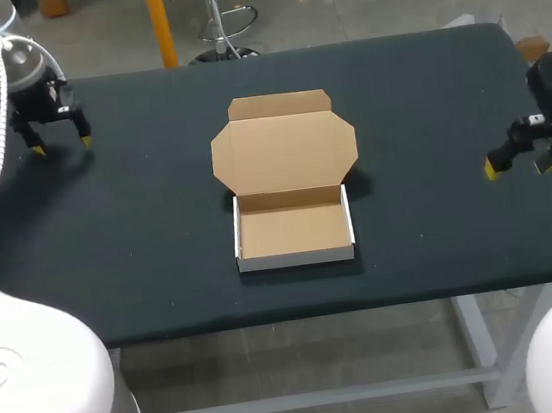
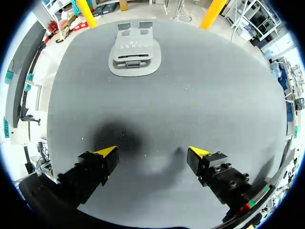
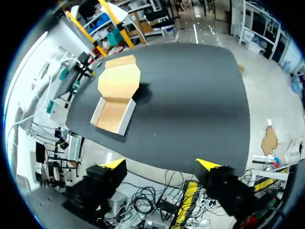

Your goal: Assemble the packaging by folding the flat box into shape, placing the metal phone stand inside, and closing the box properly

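The cardboard box point(image 1: 293, 233) stands folded into a shallow tray in the middle of the table, empty, with its lid point(image 1: 284, 150) laid open away from the front edge. The right wrist view shows the box point(image 3: 113, 116) far ahead of my right gripper point(image 3: 162, 164). A flat grey metal phone stand point(image 2: 135, 53) lies on the cloth well ahead of my left gripper point(image 2: 152, 152); I cannot make it out in the head view. My left gripper point(image 1: 62, 145) hangs open over the far left corner. My right gripper point(image 1: 517, 169) hangs open at the right edge. Neither holds anything.
The table point(image 1: 158, 231) is covered with a dark cloth. Bare cloth lies on both sides of the box and between each gripper and the box. My right gripper shows at the table's near edge point(image 3: 190, 167) in its wrist view.
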Motion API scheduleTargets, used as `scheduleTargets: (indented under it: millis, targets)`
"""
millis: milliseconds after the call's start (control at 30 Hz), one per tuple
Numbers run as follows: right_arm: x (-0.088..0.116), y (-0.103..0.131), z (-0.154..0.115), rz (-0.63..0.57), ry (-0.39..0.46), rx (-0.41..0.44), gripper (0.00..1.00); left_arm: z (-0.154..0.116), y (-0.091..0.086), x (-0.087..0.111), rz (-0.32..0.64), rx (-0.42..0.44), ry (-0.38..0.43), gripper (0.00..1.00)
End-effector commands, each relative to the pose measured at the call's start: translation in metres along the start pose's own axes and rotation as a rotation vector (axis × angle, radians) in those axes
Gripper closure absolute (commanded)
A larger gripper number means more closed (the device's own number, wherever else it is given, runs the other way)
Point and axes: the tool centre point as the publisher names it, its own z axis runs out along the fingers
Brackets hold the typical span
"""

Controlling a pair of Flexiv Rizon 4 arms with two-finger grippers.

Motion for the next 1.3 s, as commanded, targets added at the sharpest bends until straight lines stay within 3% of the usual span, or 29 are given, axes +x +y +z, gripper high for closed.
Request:
scheduleTargets:
  millis: [33, 1300]
  targets:
    - [0.001, 0.000, -0.003, 0.000, 0.000, 0.005, 0.00, 0.009, -0.014, -0.002, 0.000, -0.067, 0.004, 0.00]
    - [0.001, 0.000, -0.003, 0.000, 0.000, 0.005, 0.00, 0.016, -0.061, -0.016, 0.005, -0.067, 0.022, 0.00]
